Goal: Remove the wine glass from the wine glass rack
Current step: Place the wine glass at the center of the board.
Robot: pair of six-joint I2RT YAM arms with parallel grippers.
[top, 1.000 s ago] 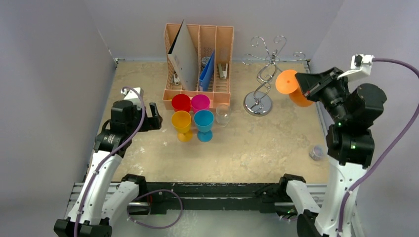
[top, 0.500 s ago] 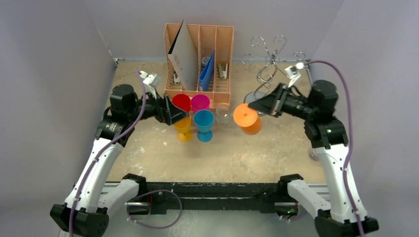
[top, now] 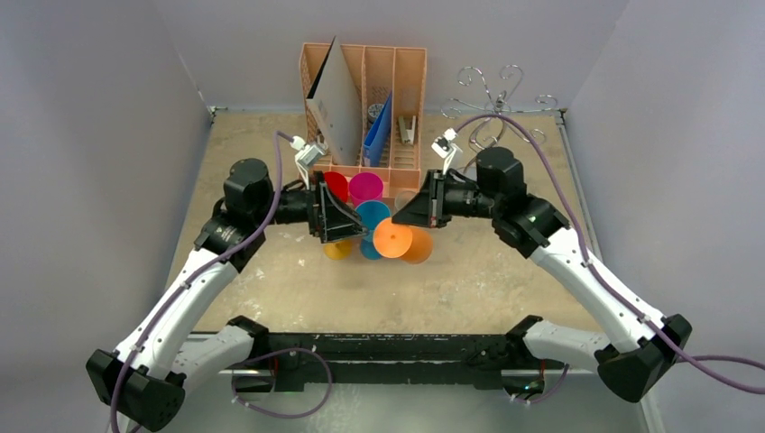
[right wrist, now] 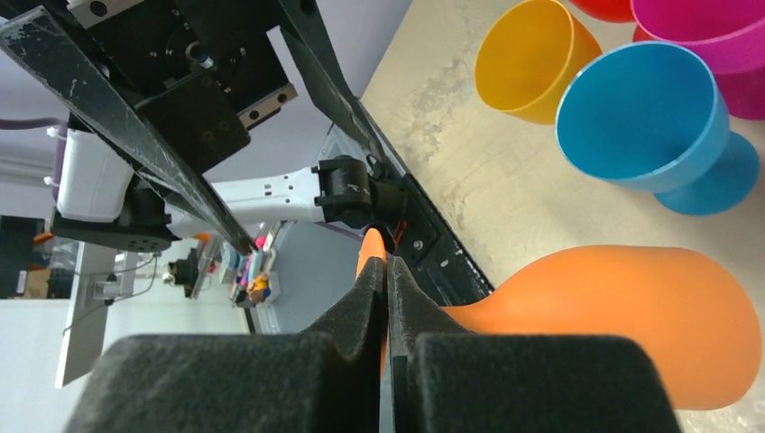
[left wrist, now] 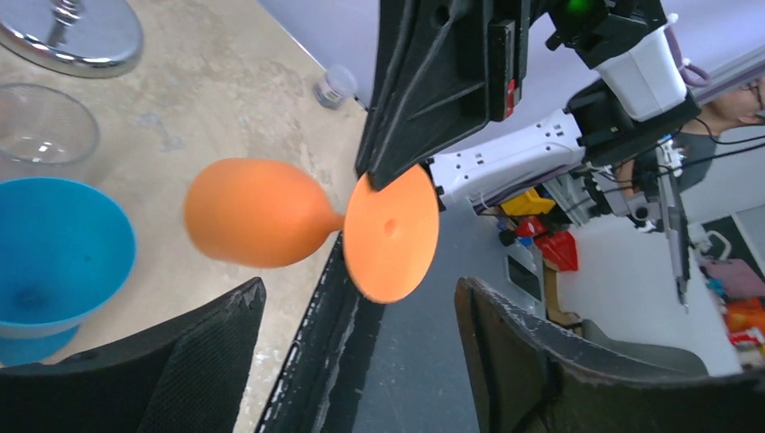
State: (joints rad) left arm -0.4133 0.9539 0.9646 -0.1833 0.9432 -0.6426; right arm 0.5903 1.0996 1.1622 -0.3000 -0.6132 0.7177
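The top camera looks down on the whole table (top: 505,271). The two wrist cameras face each other from very near; all three views share the wine glass (left wrist: 257,212).

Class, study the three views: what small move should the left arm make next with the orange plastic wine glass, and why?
Probably ease the left gripper forward a little until its open fingers straddle the foot of the orange plastic wine glass, then close. The right gripper pinches only the rim of the glass's round foot, holding it sideways, and the left fingers stand open facing that foot.
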